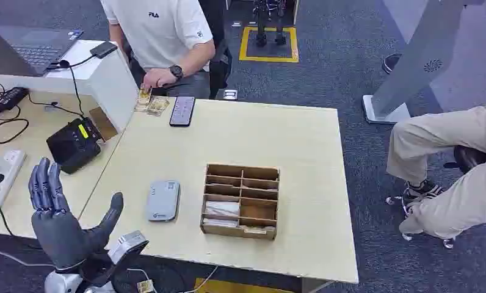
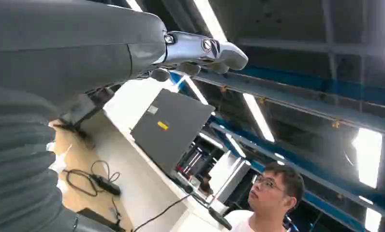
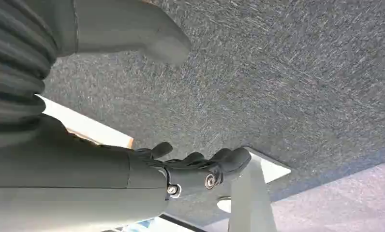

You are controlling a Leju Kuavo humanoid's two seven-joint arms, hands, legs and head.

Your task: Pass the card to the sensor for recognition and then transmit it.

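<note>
Light wooden table (image 1: 289, 146) on grey carpet (image 1: 350, 55); wooden organiser (image 1: 241, 200) central, grey sensor (image 1: 163, 199) just beside it. Seated person's shirt (image 1: 157, 24) reads "FILA". Left hand (image 1: 60, 217) spread, empty; right hand (image 3: 132, 169) empty, fingers slightly curled.

floor: grey-blue carpet (image 1: 350, 61) around my light wooden table (image 1: 301, 159) | yellow-bordered square (image 1: 269, 44) on the carpet beyond the table's far edge | white partition (image 1: 115, 82) at the table's far left corner | second desk (image 1: 39, 131) left of the table | ceiling: long strip lights (image 2: 258, 116) on dark beams
</note>
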